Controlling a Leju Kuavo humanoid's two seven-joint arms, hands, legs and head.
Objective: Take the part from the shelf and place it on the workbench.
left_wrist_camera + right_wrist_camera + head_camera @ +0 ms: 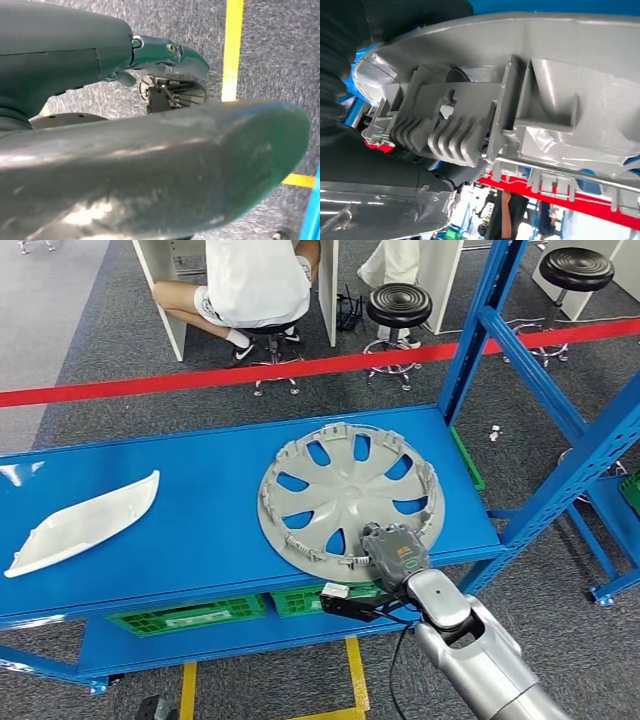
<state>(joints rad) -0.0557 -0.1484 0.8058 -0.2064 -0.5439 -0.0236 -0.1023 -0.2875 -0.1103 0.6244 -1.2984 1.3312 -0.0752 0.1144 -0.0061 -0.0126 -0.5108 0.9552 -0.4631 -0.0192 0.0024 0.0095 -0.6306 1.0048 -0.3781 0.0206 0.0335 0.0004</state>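
The round grey plastic wheel cover (351,502) lies flat on the right part of the blue metal shelf board (204,530), its near rim at the board's front edge. The right robot hand (392,555) sits at that near rim, touching it. Well apart to the left, the long white curved plastic trim piece (79,523) lies on the same board. Below the board, two green plastic crates (189,614) sit side by side. Behind the shelf runs a red barrier tape (226,375); beyond it a person in a white shirt (253,285) sits left of a black round stool (398,306). The left robot hand (113,140) hangs above the floor, near a yellow floor line (232,50).
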